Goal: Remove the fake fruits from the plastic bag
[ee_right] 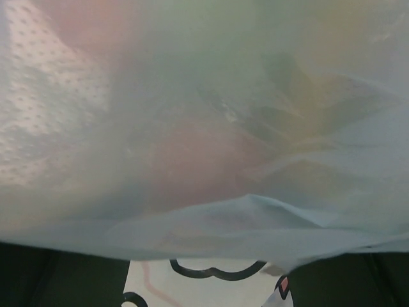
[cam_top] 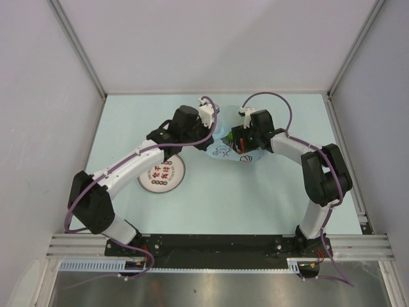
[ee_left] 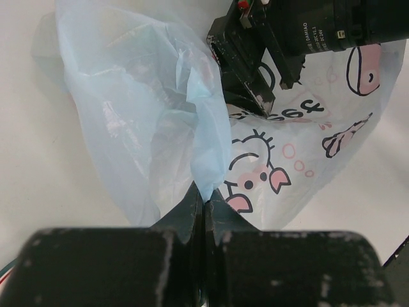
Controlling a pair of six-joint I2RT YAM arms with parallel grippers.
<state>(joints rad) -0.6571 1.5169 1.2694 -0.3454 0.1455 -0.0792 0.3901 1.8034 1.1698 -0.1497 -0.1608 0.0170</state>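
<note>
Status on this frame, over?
Left hand shut on a plastic bag fold. Right hand at the bag, fingertips hidden under film. Fake fruits inside, blurred shapes only. White plate beside bag, not obstructing.

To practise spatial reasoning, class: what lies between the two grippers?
The light-blue plastic bag lies between the left gripper and right gripper, seen in the top external view.

Plastic bag (ee_left: 147, 109): translucent light blue; pink cartoon figures, dark outlines, dark lettering toward 3 o'clock. Fake fruits (ee_right: 192, 160): blurred pink-red, peach through film. Plate (cam_top: 162, 173): white, red-and-dark markings. Counter (cam_top: 255, 192): pale mint. Left fingers (ee_left: 182, 214): black.
</note>
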